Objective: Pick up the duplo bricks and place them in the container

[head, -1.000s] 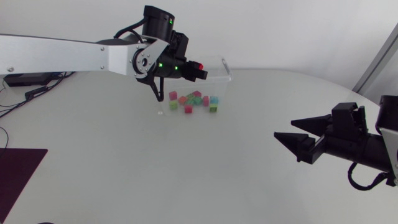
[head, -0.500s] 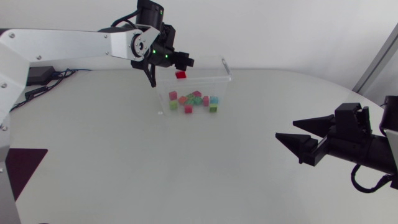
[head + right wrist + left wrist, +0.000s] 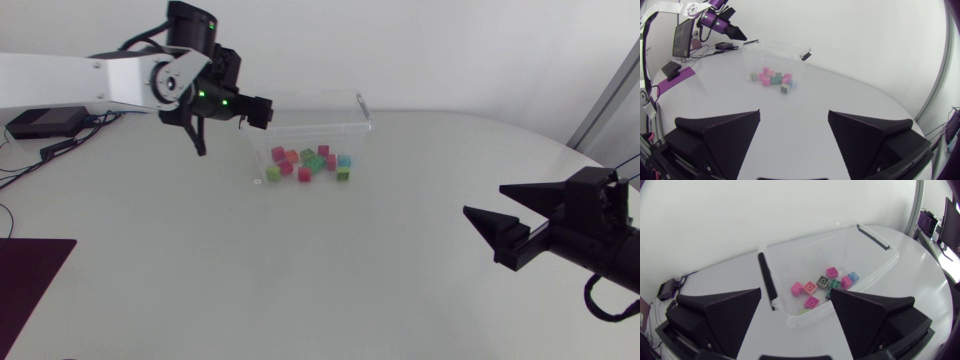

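Inside the clear container [image 3: 362,118] lie the duplo bricks [image 3: 307,162], probably light, hard and smooth, so you should grip one across flat sides; left gripper [image 3: 258,111] and right gripper [image 3: 483,199] are both spread, empty.

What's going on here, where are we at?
Brick sorting looks about finished. The duplo bricks lie in the clear container; none shows outside it. The left end effector hovers open and empty by the container's left end. The right end effector is open and empty too, well away from it.
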